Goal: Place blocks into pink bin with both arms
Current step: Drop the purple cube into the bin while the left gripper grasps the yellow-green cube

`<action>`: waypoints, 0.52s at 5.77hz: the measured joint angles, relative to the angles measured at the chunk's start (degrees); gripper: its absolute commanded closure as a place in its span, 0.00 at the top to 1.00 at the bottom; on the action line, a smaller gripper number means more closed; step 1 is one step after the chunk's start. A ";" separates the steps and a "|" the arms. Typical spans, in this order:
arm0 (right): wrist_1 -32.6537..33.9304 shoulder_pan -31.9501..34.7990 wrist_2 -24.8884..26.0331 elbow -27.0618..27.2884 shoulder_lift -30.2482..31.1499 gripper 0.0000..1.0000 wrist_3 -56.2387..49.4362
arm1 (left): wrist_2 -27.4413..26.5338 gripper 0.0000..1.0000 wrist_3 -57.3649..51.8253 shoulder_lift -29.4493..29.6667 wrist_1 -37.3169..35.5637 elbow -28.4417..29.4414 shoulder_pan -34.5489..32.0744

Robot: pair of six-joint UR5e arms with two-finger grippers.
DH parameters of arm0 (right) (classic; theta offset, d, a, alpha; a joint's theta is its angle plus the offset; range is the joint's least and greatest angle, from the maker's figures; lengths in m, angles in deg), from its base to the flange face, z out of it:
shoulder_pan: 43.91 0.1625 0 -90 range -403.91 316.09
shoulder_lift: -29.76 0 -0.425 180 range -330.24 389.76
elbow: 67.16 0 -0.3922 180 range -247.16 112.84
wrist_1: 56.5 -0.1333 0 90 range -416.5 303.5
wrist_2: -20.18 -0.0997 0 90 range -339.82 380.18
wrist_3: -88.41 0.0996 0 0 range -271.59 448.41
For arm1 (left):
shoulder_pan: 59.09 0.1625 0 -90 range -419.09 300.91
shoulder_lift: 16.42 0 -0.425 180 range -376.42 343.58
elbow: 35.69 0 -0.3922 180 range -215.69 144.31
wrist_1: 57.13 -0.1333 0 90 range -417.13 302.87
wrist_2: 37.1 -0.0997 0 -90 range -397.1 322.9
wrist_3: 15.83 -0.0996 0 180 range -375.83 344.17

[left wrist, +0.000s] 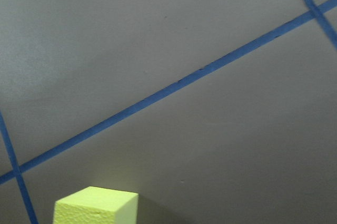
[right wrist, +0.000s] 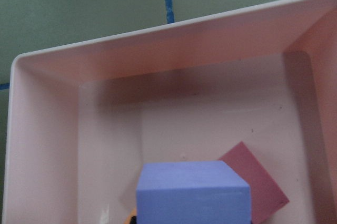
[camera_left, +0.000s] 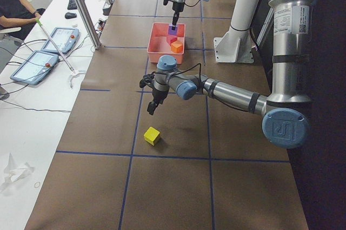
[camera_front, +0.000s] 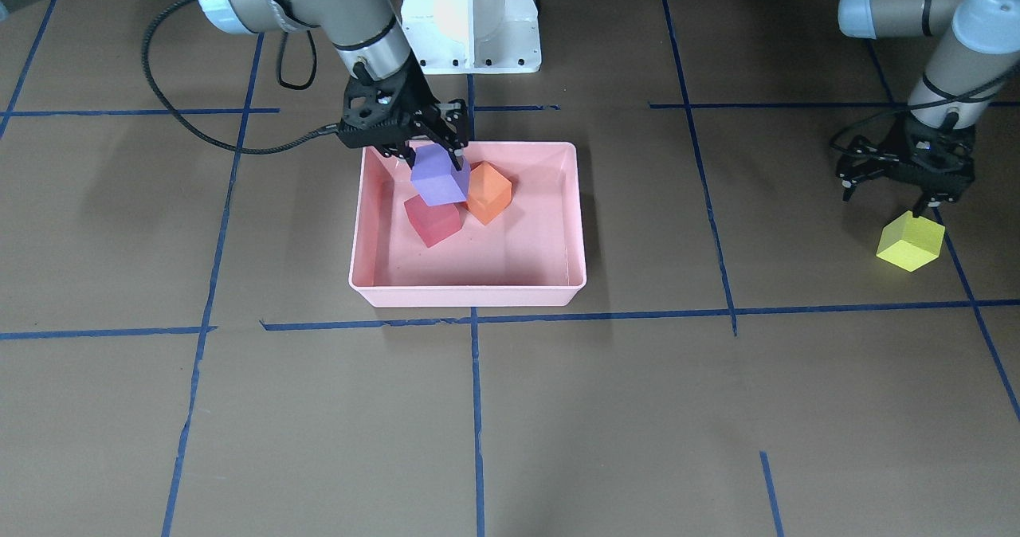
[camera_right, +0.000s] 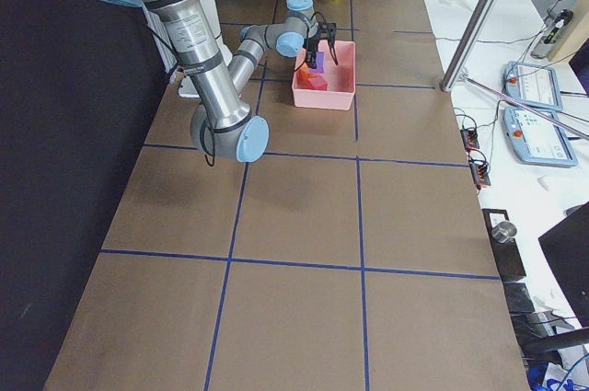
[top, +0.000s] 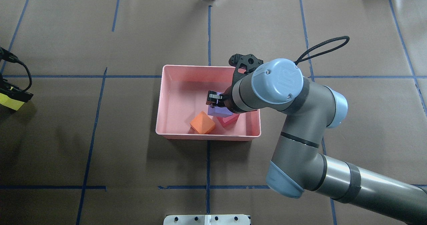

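My right gripper (camera_front: 434, 158) is shut on the purple block (camera_front: 438, 177) and holds it inside the pink bin (camera_front: 470, 296), just above the red block (camera_front: 433, 220). The orange block (camera_front: 488, 193) lies in the bin beside them. The right wrist view shows the purple block (right wrist: 192, 192) close up over the red block (right wrist: 258, 182). My left gripper (camera_front: 884, 201) is open and hovers just above the yellow-green block (camera_front: 910, 241), which sits on the table far from the bin. The block's top corner shows in the left wrist view (left wrist: 95, 205).
The white pedestal base (camera_front: 470, 19) stands just behind the bin. Blue tape lines (camera_front: 478, 409) cross the brown table. A side bench with tablets (camera_left: 43, 51) and a metal pole (camera_left: 81, 8) lies beyond the table's far edge.
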 measured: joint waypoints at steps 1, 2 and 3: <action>0.01 -0.05 1.23 -2.44 -1.41 0.16 0.17 | 1.93 1.00 -3.67 -0.15 1.39 2.46 -2.62; -0.01 -0.08 2.09 -4.30 -2.69 0.72 0.37 | 2.59 1.00 -6.18 -0.16 1.76 4.90 -4.13; 0.02 -0.08 2.47 -5.93 -3.96 0.86 0.64 | 2.80 1.00 -7.05 -0.14 1.88 7.10 -4.62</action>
